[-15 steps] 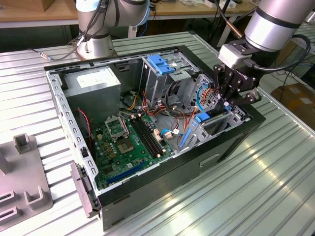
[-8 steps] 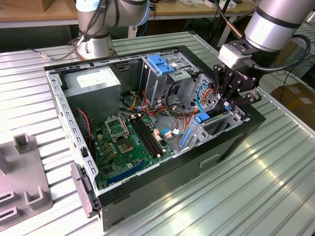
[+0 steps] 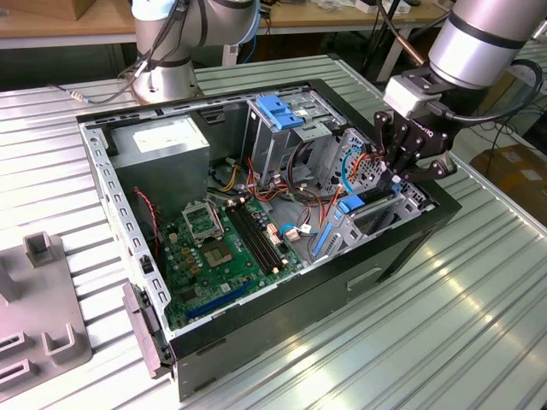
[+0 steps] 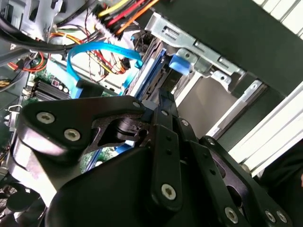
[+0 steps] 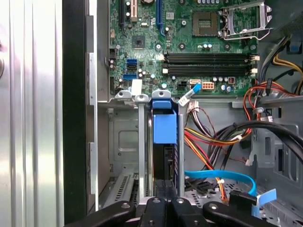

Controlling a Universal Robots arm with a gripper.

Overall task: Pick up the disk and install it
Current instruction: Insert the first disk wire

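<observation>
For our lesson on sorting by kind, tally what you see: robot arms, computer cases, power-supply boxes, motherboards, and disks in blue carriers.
robot arms: 2
computer case: 1
power-supply box: 1
motherboard: 1
disk: 1
Total: 6

Place: you are working in a robotics lab or workshop.
Surface: you are facing a ribbed metal surface that is carrying an opened computer case, its motherboard lying exposed.
Robot: a robot arm's base is standing behind the case.
Background: wooden benches and a cardboard box are sitting around it.
</observation>
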